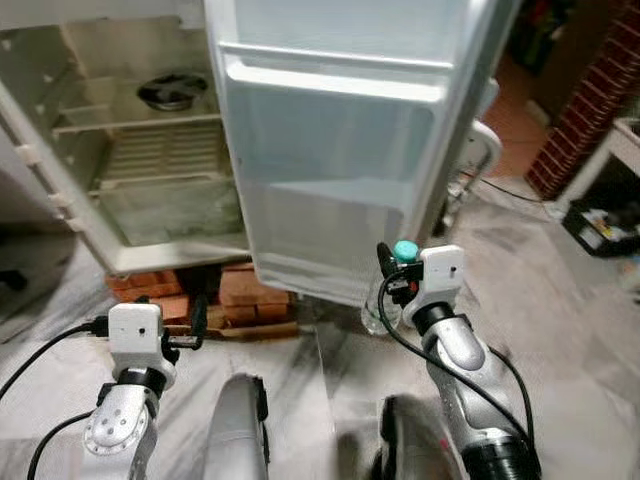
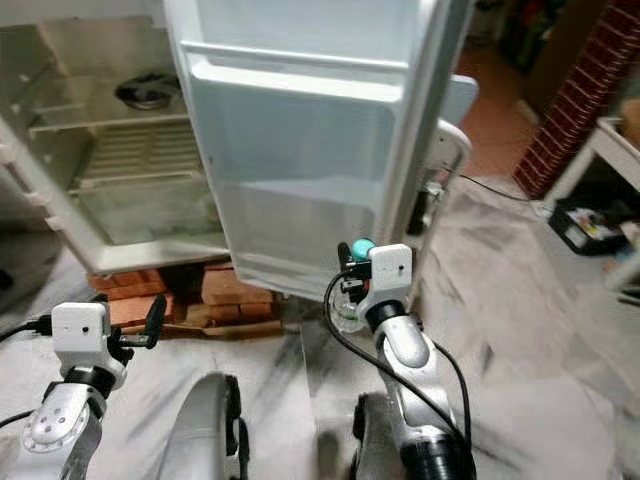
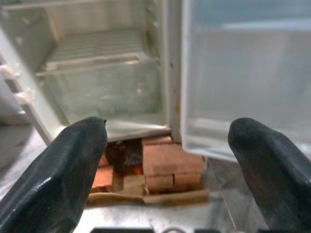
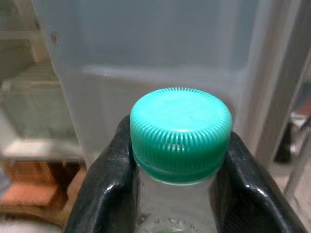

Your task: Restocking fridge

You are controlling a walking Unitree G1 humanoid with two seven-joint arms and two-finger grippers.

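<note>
A lived-in home, by the look of it. An old white fridge (image 1: pixel 330 150) stands open, propped on bricks (image 1: pixel 250 295) over a marbled tile floor (image 1: pixel 560 330). A brick wall (image 1: pixel 590 100) rises nearby.

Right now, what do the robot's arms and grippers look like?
Both arms are silver metal with rounded joints. Each wrist carries a white boxy camera housing with a black cable looping off it. The left gripper and right gripper each have two glossy black fingers.

Grey marbled floor (image 1: pixel 560 300), red brick wall (image 1: pixel 590 100), bricks (image 1: pixel 250 295) on floor
</note>
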